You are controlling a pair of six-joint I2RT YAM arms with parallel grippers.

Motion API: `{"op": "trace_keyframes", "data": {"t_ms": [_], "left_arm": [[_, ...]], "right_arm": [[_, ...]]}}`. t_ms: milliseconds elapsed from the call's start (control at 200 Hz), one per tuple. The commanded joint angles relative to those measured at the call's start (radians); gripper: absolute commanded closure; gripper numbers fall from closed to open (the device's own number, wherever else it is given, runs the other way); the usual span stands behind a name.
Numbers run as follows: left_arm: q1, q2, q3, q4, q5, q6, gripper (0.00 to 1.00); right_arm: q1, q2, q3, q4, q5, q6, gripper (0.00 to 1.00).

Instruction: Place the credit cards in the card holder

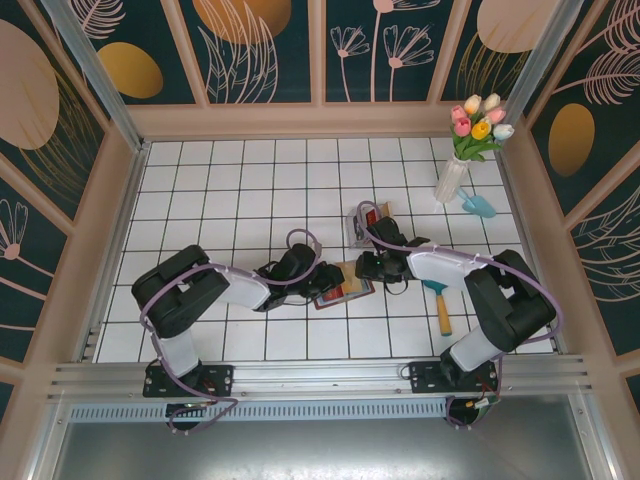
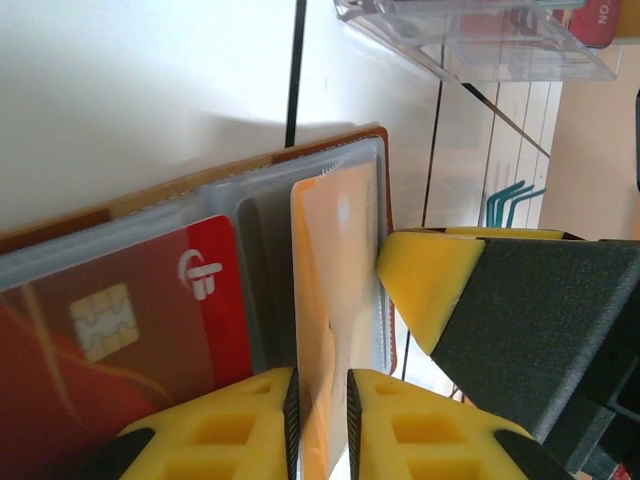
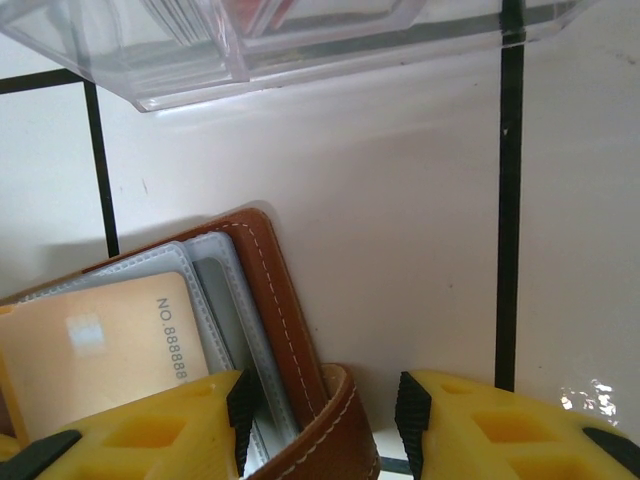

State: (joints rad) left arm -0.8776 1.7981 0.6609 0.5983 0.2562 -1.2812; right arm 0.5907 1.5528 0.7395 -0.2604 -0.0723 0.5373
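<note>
Card holder (image 3: 282, 312) edge-first inside half-wide right tool (image 3: 320, 410); orange card (image 2: 336, 258) inside narrowly parted left tool (image 2: 320, 402).

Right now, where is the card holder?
In the top view the card holder lies open on the tiled table, between the left claw and the right claw, with the clear tray just beyond it.

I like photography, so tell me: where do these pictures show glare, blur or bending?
Top view: even light, walls splay outward. Left wrist: table blown white, pale card washed out, near fingers soft. Right wrist: glare spot on the table, soft shadow beside the wallet.
</note>
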Motion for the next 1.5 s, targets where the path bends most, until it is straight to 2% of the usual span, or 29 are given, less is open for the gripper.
{"op": "trace_keyframes", "data": {"t_ms": [0, 85, 235, 340, 515, 766, 941, 1056, 1216, 1376, 1496], "left_arm": [[-0.006, -0.039, -0.008, -0.100, -0.040, 0.029, 0.76], [-0.006, -0.048, -0.009, -0.100, -0.038, 0.038, 0.78], [-0.005, -0.014, 0.005, -0.074, -0.005, 0.036, 0.91], [-0.005, 0.012, 0.006, -0.050, 0.008, 0.019, 0.94], [-0.007, 0.045, 0.033, -0.057, 0.014, 0.008, 0.93], [-0.007, 0.033, 0.043, -0.145, -0.037, 0.018, 0.89], [-0.009, 0.060, 0.073, -0.103, 0.009, 0.031, 0.88], [-0.010, 0.060, 0.074, -0.122, 0.005, 0.035, 0.87], [-0.010, 0.003, 0.039, -0.236, -0.083, 0.046, 0.87], [-0.011, -0.058, 0.005, -0.320, -0.152, 0.063, 0.85], [-0.009, -0.067, 0.020, -0.316, -0.137, 0.096, 0.84]], "right_arm": [[-0.002, 0.052, -0.047, -0.005, -0.011, 0.003, 0.53], [-0.002, 0.053, -0.049, -0.001, -0.012, 0.003, 0.54], [-0.002, 0.055, -0.048, 0.003, -0.025, 0.000, 0.54], [-0.002, 0.059, -0.050, 0.007, -0.038, 0.000, 0.55], [-0.001, 0.058, -0.061, 0.016, -0.059, 0.008, 0.56], [0.000, 0.031, -0.081, 0.020, -0.063, 0.032, 0.57], [-0.001, 0.031, -0.091, 0.034, -0.081, 0.033, 0.58], [-0.001, 0.027, -0.082, 0.017, -0.041, 0.035, 0.57], [-0.002, 0.010, -0.034, -0.056, 0.081, 0.024, 0.54], [-0.007, -0.003, -0.002, -0.071, 0.083, 0.003, 0.54], [-0.008, 0.001, 0.002, -0.062, 0.076, 0.003, 0.54]]}}
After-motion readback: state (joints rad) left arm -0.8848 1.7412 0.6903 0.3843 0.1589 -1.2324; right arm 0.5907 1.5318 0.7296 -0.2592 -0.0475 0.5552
